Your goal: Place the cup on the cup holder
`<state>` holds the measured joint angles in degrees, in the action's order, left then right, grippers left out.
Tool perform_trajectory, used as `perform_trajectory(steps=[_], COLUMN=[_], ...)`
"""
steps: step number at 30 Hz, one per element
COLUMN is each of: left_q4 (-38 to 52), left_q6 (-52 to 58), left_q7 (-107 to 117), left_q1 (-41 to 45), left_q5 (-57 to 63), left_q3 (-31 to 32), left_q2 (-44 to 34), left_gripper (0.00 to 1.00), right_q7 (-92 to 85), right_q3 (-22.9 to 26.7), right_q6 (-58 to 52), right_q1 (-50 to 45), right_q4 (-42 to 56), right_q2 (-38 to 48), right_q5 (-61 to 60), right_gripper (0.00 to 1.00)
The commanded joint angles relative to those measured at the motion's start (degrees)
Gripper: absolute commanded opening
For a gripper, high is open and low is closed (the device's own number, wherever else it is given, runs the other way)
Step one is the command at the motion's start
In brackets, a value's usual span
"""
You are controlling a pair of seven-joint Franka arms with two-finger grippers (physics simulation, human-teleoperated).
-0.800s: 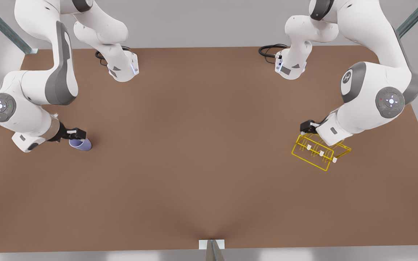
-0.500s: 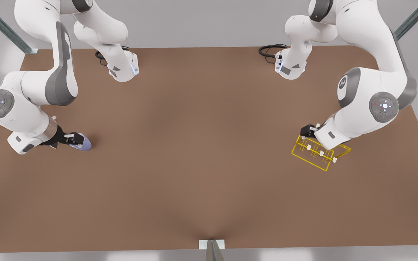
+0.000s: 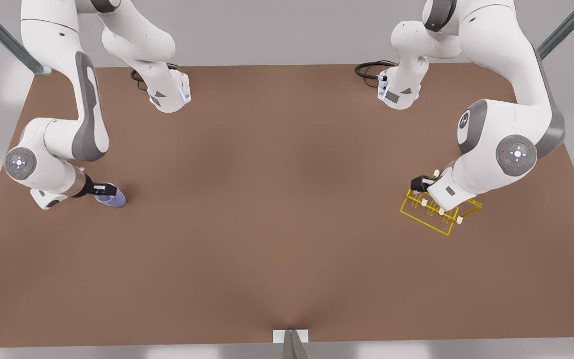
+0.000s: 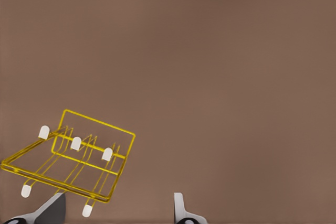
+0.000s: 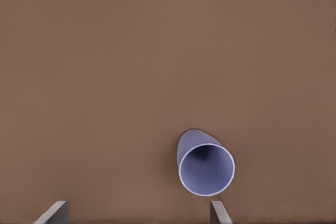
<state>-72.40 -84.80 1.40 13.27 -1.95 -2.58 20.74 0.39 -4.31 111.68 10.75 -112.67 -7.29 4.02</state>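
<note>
Place: you are looking at a simulated robot test bench, not a home or shop.
Surface: a plain brown table (image 3: 277, 209) with bare grey surroundings past its edges.
Arms: 2 white Franka arms bolted near the far edge, cables (image 3: 369, 70) coiled at their bases.
Frame: metal struts (image 3: 3, 35) at the far corners and 1 at the near edge.

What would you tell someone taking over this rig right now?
Right hand: open, low at the cup, which stands upright on the table at the front view's left; not gripped.
Left hand: open, at the cup holder at the front view's right, one finger by the frame.
Done: both approaches.
Left: grip the cup, carry it across, set it on a peg.
</note>
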Motion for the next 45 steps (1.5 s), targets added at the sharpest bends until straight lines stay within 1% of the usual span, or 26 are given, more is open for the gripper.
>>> perform_trajectory(steps=[1,3,6,9,11,13,20,22,23,24,25,27,28,33,37,39,40,41,44,45], left_q4=[-0.1,-0.2,-0.5,-1.1,-1.6,-1.6,-1.6,-1.6,-1.8,-2.0,-1.9,-2.0,-2.0,-2.0,-2.0,-2.0,-2.0,-1.9,-1.9,-1.9], left_q6=[-0.3,-0.3,-1.0,-1.4,-1.9,-1.9,-1.8,-1.8,-1.8,-1.9,-1.9,-1.9,-1.9,-1.9,-1.8,-1.5,-1.5,-1.4,-1.0,-0.9], left_q7=[2.3,2.3,2.3,2.3,2.3,2.3,2.4,2.4,2.4,2.4,2.4,2.5,2.5,2.4,2.5,2.5,2.5,2.4,2.5,2.5], left_q1=[0.0,0.0,0.0,0.0,0.0,0.0,0.0,0.0,0.0,0.0,0.0,0.0,0.0,0.0,0.0,0.0,0.0,0.0,-0.2,-0.2], left_q5=[0.8,0.8,0.8,1.0,1.0,1.0,1.2,1.2,1.2,1.2,1.2,1.2,1.2,1.2,1.8,1.8,1.9,1.9,2.5,2.5], left_q3=[0.0,0.0,0.0,0.0,0.0,0.0,0.0,-0.1,-0.1,-0.1,-0.1,0.0,-0.1,-0.1,-0.1,-0.1,-0.1,-0.1,-0.3,-0.3], left_q2=[0.0,0.0,0.6,0.8,0.8,1.1,1.0,1.1,1.1,1.1,1.1,1.3,1.6,1.6,1.4,1.1,1.1,1.0,0.7,0.5], left_gripper=[1.00,1.00,1.00,1.00,1.00,1.00,1.00,1.00,1.00,1.00,1.00,1.00,1.00,1.00,1.00,1.00,1.00,1.00,1.00,1.00], right_q7=[-2.3,-4.1,-5.8,-5.8,-6.0,-6.0,-5.7,-5.7,-5.7,-5.7,-5.6,-5.5,-5.4,-5.0,-3.3,-0.7,-0.1,3.1,17.8,19.6], right_q3=[0.0,0.0,0.1,0.1,0.1,0.1,0.1,0.1,0.1,0.1,0.1,0.1,0.1,0.1,0.0,-0.7,-2.1,-4.6,-14.8,-16.5], right_q6=[6.9,7.8,18.3,19.8,24.6,25.5,25.7,25.6,25.5,25.5,25.4,25.5,25.5,25.0,23.7,10.9,9.1,7.0,4.4,4.6], right_q1=[0.6,1.7,4.1,4.9,5.2,5.4,5.9,5.9,5.9,5.9,5.9,5.9,5.9,5.9,5.5,3.5,2.7,2.6,1.9,1.8], right_q4=[-2.5,-3.3,-9.1,-10.4,-11.5,-12.0,-15.2,-15.7,-15.7,-15.7,-15.7,-15.6,-15.4,-15.0,-14.4,-7.0,-5.4,-3.1,2.4,4.5], right_q2=[0.6,-0.1,-0.4,-1.5,-3.3,-5.9,-6.8,-7.1,-7.5,-7.7,-8.0,-8.4,-8.7,-8.4,-6.5,-5.8,-5.7,-6.2,-8.4,-10.2], right_q5=[-0.1,-0.1,-0.1,-0.1,0.1,0.2,0.2,0.2,0.2,0.2,0.2,0.2,0.2,0.2,0.2,-0.6,-4.9,-7.4,-18.4,-24.0], right_gripper=[1.00,1.00,1.00,1.00,1.00,1.00,1.00,0.95,0.73,0.47,0.34,0.24,0.21,0.21,0.21,0.21,0.21,0.21,0.21,0.21])
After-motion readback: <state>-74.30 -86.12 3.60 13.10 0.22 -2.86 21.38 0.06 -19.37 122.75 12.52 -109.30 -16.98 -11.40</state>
